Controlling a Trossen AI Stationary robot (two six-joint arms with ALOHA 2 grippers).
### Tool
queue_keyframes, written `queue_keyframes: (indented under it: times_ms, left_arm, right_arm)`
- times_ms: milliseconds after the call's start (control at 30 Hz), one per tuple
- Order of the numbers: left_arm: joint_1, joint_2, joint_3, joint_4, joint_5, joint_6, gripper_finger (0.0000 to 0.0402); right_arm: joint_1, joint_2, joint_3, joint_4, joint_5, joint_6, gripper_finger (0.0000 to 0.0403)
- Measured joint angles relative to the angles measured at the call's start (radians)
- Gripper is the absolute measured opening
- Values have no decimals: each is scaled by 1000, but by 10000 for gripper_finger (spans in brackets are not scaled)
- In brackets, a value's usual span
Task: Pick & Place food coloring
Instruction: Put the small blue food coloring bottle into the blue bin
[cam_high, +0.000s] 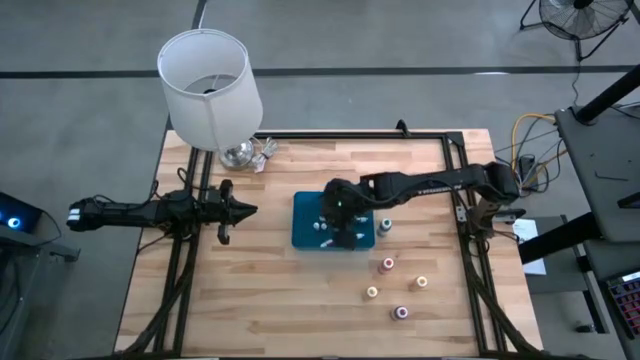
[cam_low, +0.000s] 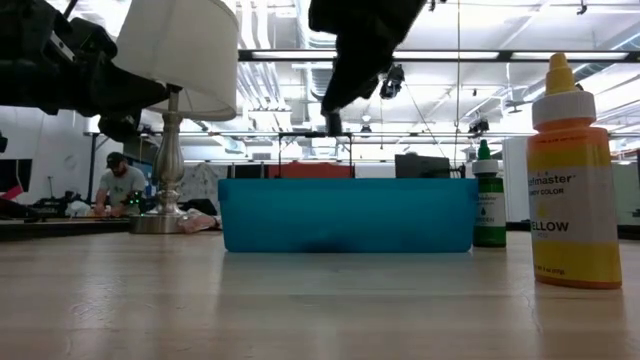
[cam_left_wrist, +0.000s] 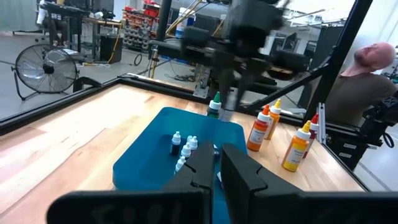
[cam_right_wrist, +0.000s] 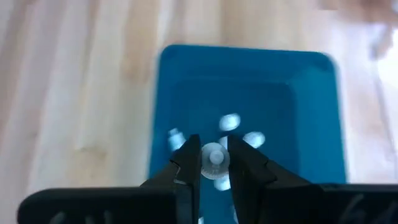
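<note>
Foreground, low view: a yellow food coloring bottle (cam_low: 573, 180) standing on the table (cam_high: 300, 300), with a green one (cam_low: 489, 200) just beside the blue tray (cam_high: 303, 235). Inside the tray stand several white-capped bottles (cam_left_wrist: 185, 146). My right gripper (cam_right_wrist: 214, 163) hangs above the tray, its fingers clamped on a white-capped bottle (cam_right_wrist: 214, 155). Three more bottles (cam_high: 388, 264) stand on the table near the tray. My left gripper (cam_high: 246, 209) waits left of the tray, fingers together.

Desk (cam_high: 300, 290) is pale wood planks, smooth satin finish. Tray (cam_low: 345, 215) looks like matt blue plastic. Yellow food coloring bottle (cam_low: 573, 180) is glossy plastic; lamp base (cam_low: 167, 160) is shiny metal.
</note>
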Motion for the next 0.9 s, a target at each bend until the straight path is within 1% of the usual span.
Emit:
queue_keyframes:
  times_ms: [200,367,500,900]
  left_arm:
    - [0,0,0,-1,0,0,2]
    - [0,0,0,-1,0,0,2]
    - [0,0,0,-2,0,0,2]
    - [0,0,0,-7,0,0,2]
  right_arm:
    - [-67,0,-58,67,16,40,45]
    - [-86,-5,-108,98,81,40,45]
    - [-99,-12,-157,150,83,41,45]
    - [-157,-10,-308,384,82,55,45]
